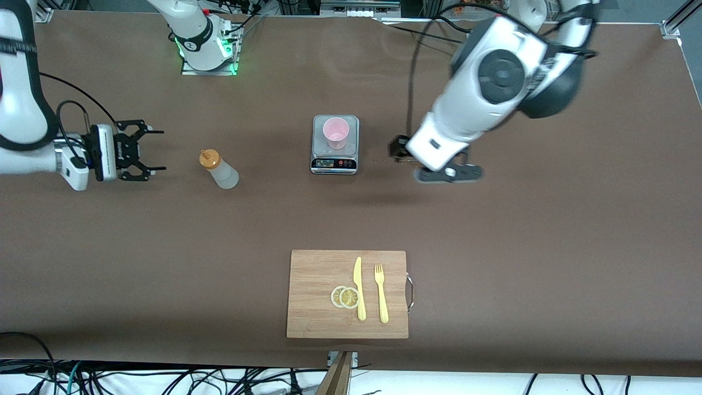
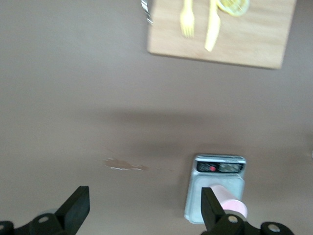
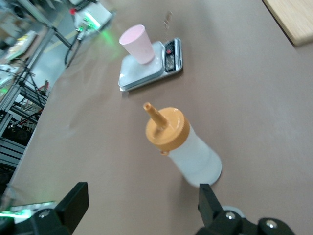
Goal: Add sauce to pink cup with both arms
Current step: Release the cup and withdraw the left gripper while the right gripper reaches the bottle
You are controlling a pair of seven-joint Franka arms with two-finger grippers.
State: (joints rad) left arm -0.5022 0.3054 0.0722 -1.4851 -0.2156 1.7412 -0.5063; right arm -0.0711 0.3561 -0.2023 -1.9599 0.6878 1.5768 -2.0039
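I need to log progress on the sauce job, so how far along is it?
Done: the pink cup stands on the scale. In hand: nothing is gripped; the right tool is open beside the upright sauce bottle, and the left tool is open above the table by the scale. Left: grasping the bottle, carrying it to the cup and squeezing sauce in.

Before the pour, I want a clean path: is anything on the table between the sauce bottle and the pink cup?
Nothing visible: bare table lies between the sauce bottle and the pink cup, which stands on the scale.
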